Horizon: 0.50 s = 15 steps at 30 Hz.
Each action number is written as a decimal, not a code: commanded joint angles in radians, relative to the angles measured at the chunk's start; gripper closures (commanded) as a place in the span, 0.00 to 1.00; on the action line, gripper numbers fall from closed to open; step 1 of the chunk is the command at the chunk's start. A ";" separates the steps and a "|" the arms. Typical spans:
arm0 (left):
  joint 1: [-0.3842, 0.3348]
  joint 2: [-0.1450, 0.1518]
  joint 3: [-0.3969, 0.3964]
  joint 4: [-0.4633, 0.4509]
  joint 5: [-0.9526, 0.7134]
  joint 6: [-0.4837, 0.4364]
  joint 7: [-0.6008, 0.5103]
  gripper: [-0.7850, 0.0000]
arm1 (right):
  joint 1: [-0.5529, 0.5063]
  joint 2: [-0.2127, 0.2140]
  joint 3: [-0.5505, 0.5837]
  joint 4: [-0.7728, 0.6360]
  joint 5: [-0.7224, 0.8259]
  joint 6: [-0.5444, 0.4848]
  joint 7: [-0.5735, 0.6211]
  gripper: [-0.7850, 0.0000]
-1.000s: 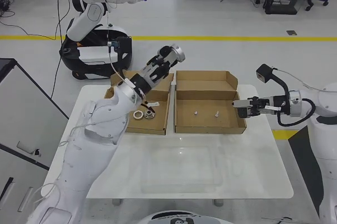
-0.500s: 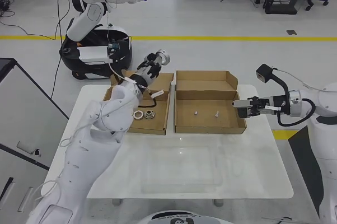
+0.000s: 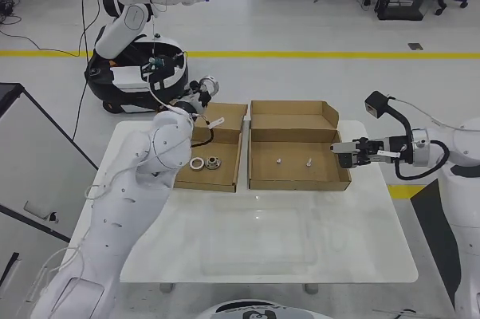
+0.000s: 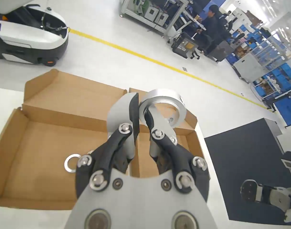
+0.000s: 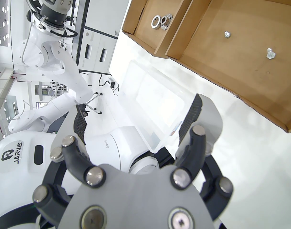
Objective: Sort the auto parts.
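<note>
The left gripper (image 4: 140,110) is clamping its fingers on the wall of a silver metal ring (image 4: 164,103), one finger sitting outside the ring and the other reaching into its bore. Seen from above, with twelve o'clock at the table's far edge, this gripper is hanging in the air at about eleven o'clock, just past the far flap of the left cardboard box (image 3: 224,182), so the ring is riding above the floor side of that box and not touching it. Inside the left cardboard box a flat washer (image 5: 156,22) and a flanged hub (image 5: 165,21) are lying just beside each other, touching or nearly so, toward the box's six o'clock half. The right cardboard box (image 3: 341,171) is standing at about one o'clock on the white table (image 3: 367,231), its side a narrow gap away from the left box, and two small bolts (image 5: 227,34) (image 5: 270,54) are lying apart from each other on its floor. The right gripper (image 5: 138,113) is hovering at the three o'clock wall of the right cardboard box with its fingers spread apart and gripping nothing. A clear plastic tray (image 3: 260,209) is resting at the table's centre, toward six o'clock from both boxes.
</note>
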 commanded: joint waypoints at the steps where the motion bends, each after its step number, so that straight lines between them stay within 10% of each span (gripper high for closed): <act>1: 0.002 0.001 -0.001 0.015 0.023 0.018 -0.019 1.00 | 0.000 0.000 0.000 0.000 0.000 0.000 0.000 0.00; 15: 0.061 0.011 -0.018 0.073 0.164 0.130 -0.182 1.00 | 0.000 0.000 0.000 0.000 0.000 0.000 0.000 0.00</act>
